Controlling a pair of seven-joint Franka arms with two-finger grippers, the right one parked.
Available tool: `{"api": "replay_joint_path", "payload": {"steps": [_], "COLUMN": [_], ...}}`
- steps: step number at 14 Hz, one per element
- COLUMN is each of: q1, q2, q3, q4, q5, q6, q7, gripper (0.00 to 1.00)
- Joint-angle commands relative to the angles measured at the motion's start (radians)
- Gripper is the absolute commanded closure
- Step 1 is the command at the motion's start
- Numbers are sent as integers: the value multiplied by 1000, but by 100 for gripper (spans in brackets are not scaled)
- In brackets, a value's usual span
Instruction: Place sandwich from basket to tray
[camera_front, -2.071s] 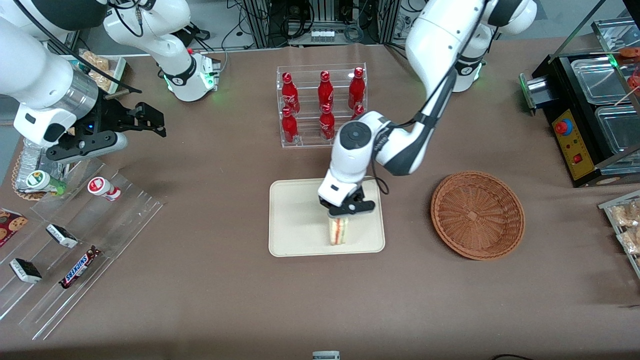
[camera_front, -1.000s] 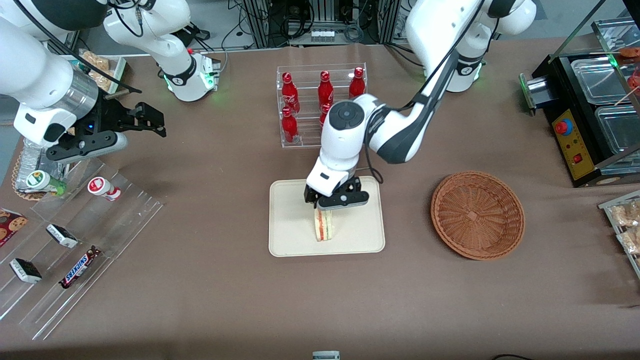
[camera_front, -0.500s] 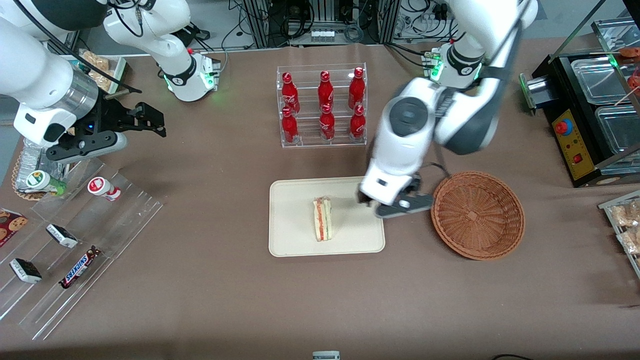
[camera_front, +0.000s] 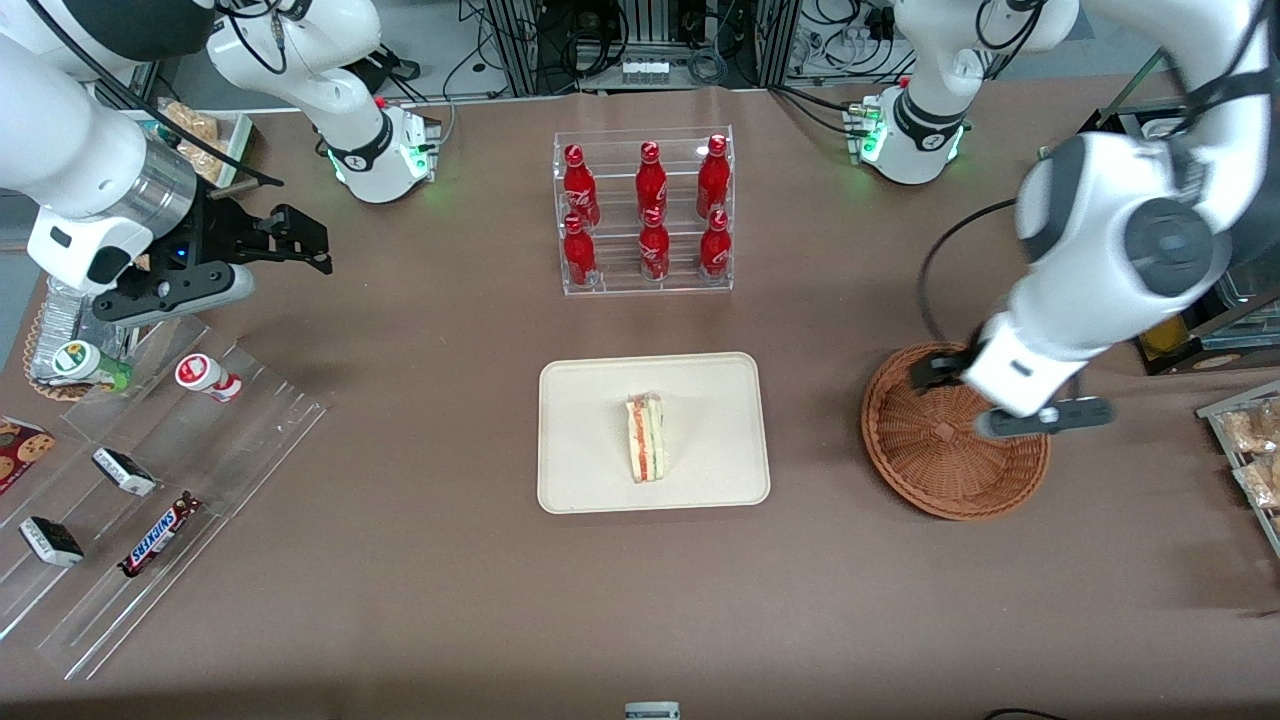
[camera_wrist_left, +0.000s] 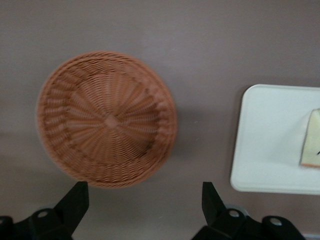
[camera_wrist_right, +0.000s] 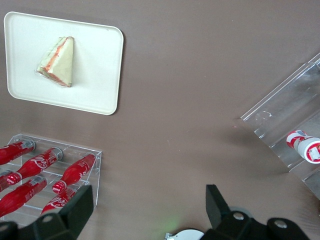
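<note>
Sandwich (camera_front: 646, 438) lies on the tray (camera_front: 590, 480). Claw (camera_front: 1000, 398) hangs above the basket (camera_front: 925, 480), fingers apart and holding nothing

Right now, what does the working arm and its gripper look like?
Glossy white shells with dark grey round joint caps, and a black cable looping beside the forearm. The gripper, above the basket, has a white body and black fingers, open and empty.
</note>
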Motion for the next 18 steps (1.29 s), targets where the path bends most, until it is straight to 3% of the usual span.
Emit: {"api": "replay_joint_path", "payload": {"steps": [1, 4, 7, 18], "q1": [92, 153, 211, 212], "q2": [-101, -187, -250, -244], "q3": [-14, -11, -22, -17], "q4": [-36, -33, -25, 10], "q5": [-19, -1, -1, 1], "q6": [-81, -166, -200, -204], "q7": [126, 267, 276, 304], "gripper": [0, 0, 0, 0]}}
